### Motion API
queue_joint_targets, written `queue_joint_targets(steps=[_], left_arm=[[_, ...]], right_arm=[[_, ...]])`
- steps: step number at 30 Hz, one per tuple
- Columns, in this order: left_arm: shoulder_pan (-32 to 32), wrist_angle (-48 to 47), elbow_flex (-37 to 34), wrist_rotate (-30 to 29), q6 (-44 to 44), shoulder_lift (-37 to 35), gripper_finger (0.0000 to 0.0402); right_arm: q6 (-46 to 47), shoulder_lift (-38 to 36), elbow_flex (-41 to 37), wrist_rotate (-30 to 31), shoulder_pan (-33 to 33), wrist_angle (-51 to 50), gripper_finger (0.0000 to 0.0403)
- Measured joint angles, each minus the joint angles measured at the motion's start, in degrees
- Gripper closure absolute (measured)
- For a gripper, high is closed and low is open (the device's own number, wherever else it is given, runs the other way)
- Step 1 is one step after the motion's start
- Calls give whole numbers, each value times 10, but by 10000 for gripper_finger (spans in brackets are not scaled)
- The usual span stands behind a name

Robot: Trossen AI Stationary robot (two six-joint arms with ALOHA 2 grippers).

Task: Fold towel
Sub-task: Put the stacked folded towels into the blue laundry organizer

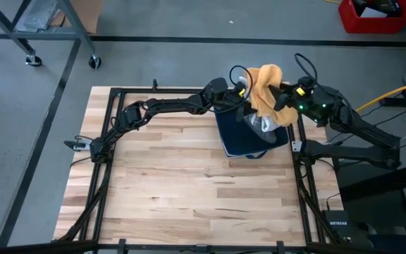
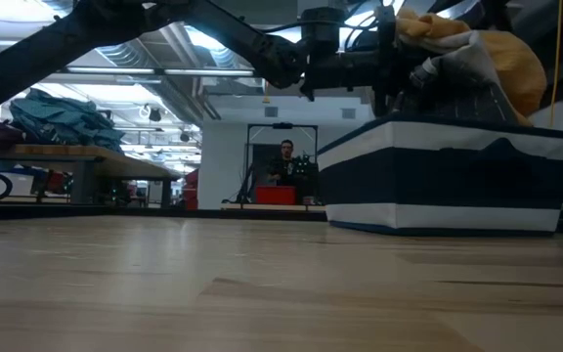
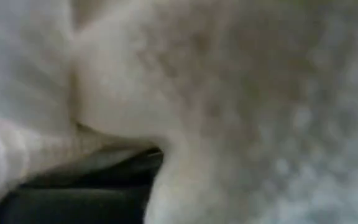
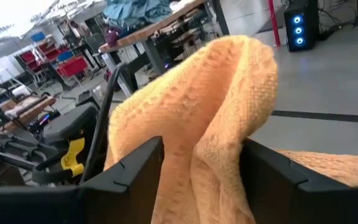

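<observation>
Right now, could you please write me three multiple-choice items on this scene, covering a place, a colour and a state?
1. Where does the navy fabric bin with white bands stand?
A. far right part of the table
B. near left corner
C. on the floor

2. What colour is the lifted terry towel?
A. green
B. orange-yellow
C. black

3. What is the right gripper doing?
A. hanging empty
B. resting on the table
C. part open at the towel

Key: 1 A, the high view shows it there; 2 B, the right wrist view shows it; 3 C, its fingers stand apart at the cloth.

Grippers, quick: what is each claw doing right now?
Left claw: in the towels over the basket; grip cannot be told.
Right claw: part open at the orange towel.
</observation>
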Motion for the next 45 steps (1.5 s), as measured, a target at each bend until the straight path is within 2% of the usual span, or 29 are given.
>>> queue_joint_targets(steps=[3,8,13,18,26,32,36,41,45], left_arm=[[0,0,0,0,9,0,314],[-2,16,0,-12,33,0,314],[-9,30,0,-42,33,0,314],[-8,10,-1,-42,0,0,314],[-2,-100,-1,14,-10,1,314],[10,-199,-1,107,-37,1,314],[16,-247,-1,139,-30,1,314],[23,-343,-1,141,64,1,308],[24,-422,0,120,127,-2,277]], right_arm=[[8,-4,0,-3,0,1,201],[37,2,0,-68,0,-5,201],[50,27,0,-70,0,-15,201],[63,58,1,-86,0,-32,201],[89,101,1,-172,0,-72,201],[111,144,1,-182,0,-137,201],[111,186,0,-200,0,-133,201],[108,237,0,-225,0,-133,201],[104,262,-1,-231,1,-134,201]])
